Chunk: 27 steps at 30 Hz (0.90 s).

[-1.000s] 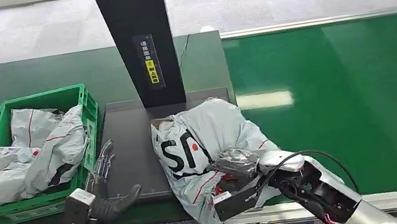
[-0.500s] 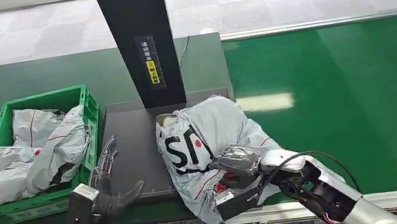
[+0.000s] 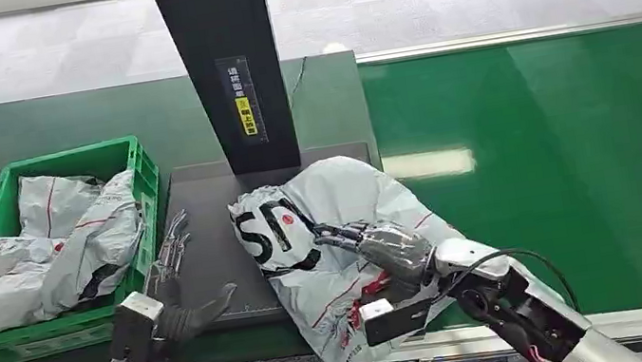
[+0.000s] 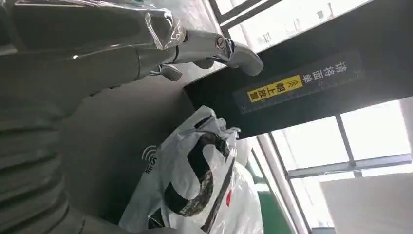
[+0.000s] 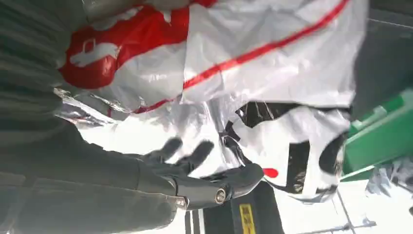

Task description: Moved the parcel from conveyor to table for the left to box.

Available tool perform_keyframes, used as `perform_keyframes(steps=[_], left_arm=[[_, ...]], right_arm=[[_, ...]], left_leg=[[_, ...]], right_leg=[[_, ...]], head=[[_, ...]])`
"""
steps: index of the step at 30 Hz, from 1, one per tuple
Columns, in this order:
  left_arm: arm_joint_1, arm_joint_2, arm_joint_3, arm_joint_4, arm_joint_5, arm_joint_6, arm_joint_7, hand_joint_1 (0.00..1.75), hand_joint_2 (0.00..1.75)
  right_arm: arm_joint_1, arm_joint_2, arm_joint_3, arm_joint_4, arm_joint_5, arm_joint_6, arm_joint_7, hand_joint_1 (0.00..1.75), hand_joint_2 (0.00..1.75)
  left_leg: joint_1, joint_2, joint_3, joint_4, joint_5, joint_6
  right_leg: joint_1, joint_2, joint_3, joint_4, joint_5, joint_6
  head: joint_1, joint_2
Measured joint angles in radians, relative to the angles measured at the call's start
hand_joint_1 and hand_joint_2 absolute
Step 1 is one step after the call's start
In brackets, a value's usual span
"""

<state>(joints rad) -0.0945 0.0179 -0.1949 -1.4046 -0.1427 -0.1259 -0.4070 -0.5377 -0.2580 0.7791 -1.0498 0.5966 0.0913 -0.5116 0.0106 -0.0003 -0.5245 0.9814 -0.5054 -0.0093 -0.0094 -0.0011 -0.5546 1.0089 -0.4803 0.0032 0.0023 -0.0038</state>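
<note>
The parcel is a grey-white plastic mailer with black letters and red stripes. It lies partly on the dark plate in front of the black post, with its near end hanging over the table's edge. My right hand rests on top of it with fingers spread and nothing gripped; the right wrist view shows those fingers apart against the parcel. My left hand hovers over the plate's left edge, fingers straight and thumb out, a short way left of the parcel. The left wrist view shows the fingers stretched above the parcel.
A green crate holding several similar mailers stands at the left on the dark table. The black post with a yellow label rises behind the plate. The green conveyor belt runs off to the right.
My right hand has let go of the parcel's near side and now lies spread across its top. The parcel has shifted a little left. My left hand has crept slightly forward.
</note>
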Motion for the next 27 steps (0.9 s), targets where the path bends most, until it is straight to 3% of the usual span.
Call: perform_keyframes(steps=[3,11,21,22,27], left_arm=[[0.0,0.0,-0.008,0.0,0.0,0.002,-0.008,0.0,1.75],[0.009,0.0,-0.016,0.0,0.0,0.016,-0.015,0.0,1.75],[0.039,-0.013,-0.049,-0.01,-0.014,0.019,-0.016,0.0,1.75],[0.041,-0.015,-0.053,-0.01,-0.016,0.019,-0.016,0.0,1.75],[0.036,-0.027,-0.09,-0.007,0.007,-0.011,-0.026,0.0,1.75]], right_arm=[[0.002,0.022,-0.054,-0.003,-0.152,0.098,0.0,0.0,1.75],[0.001,0.043,-0.131,-0.026,-0.225,0.103,0.001,0.0,1.75],[0.05,0.075,-0.225,-0.101,-0.253,-0.185,-0.012,0.0,1.75],[0.054,0.077,-0.232,-0.107,-0.256,-0.194,-0.012,0.0,0.0],[0.083,0.091,-0.278,-0.141,-0.348,-0.266,-0.002,0.0,0.0]], left_leg=[[0.0,0.0,-0.001,0.0,0.0,0.0],[0.0,0.0,-0.001,0.0,0.0,0.0],[0.0,0.0,-0.002,0.0,0.0,0.0],[0.0,0.0,-0.002,0.0,0.0,0.0],[0.0,0.0,-0.002,0.0,0.0,0.0]], right_leg=[[0.0,0.0,-0.001,0.0,0.0,0.0],[0.0,0.0,-0.002,0.0,0.0,0.0],[0.0,0.0,-0.002,0.0,0.0,0.0],[0.0,0.0,-0.002,0.0,0.0,0.0],[0.0,0.0,-0.003,0.0,0.0,0.0]], head=[[0.0,0.0],[0.0,0.0],[0.0,0.0],[0.0,0.0],[0.0,0.0]])
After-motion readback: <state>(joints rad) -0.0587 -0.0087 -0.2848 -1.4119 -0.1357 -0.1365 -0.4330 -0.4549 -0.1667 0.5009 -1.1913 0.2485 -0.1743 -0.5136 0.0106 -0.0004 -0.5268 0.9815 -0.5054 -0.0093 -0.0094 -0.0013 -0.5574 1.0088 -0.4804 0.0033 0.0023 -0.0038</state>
